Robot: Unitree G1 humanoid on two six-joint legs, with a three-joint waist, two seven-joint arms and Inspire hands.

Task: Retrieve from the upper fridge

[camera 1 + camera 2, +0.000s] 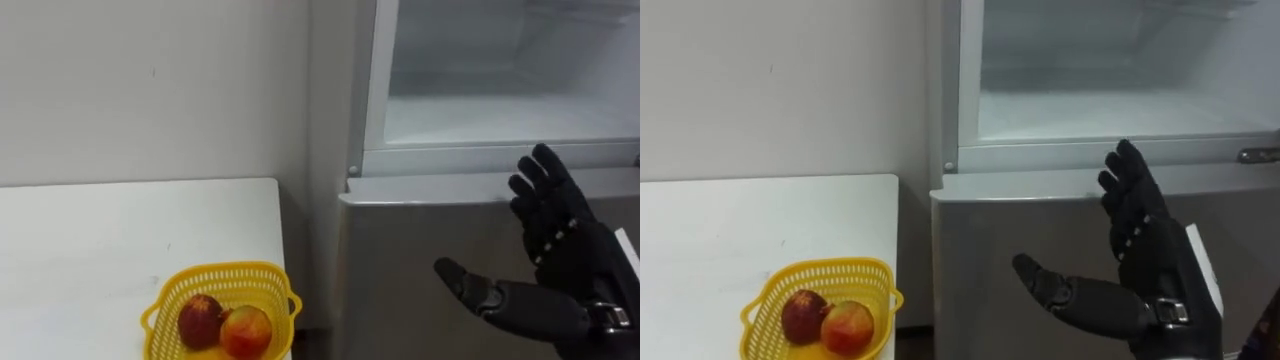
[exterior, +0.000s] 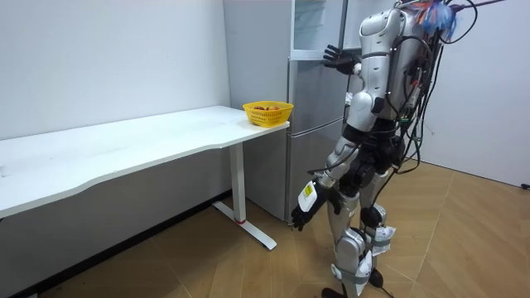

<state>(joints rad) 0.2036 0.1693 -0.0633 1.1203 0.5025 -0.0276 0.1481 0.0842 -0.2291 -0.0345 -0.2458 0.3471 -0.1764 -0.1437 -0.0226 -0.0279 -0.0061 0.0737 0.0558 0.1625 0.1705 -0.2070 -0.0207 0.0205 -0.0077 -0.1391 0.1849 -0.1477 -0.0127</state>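
Note:
The upper fridge compartment (image 1: 500, 110) stands open, and the part of its white inside and shelf that I see is bare. My right hand (image 1: 560, 235) is raised in front of the fridge, level with the top edge of the grey lower door (image 1: 400, 270). It is open, fingers straight up and thumb pointing left, and holds nothing. In the room view my left hand (image 2: 300, 219) hangs low beside my leg. I stand upright, close to the fridge (image 2: 319, 124).
A yellow plastic basket (image 1: 220, 270) holding at least three red and yellow fruits (image 1: 247, 330) sits on the corner of a long white table (image 1: 100, 240) just left of the fridge. A plain wall runs behind the table. Wooden floor lies behind me.

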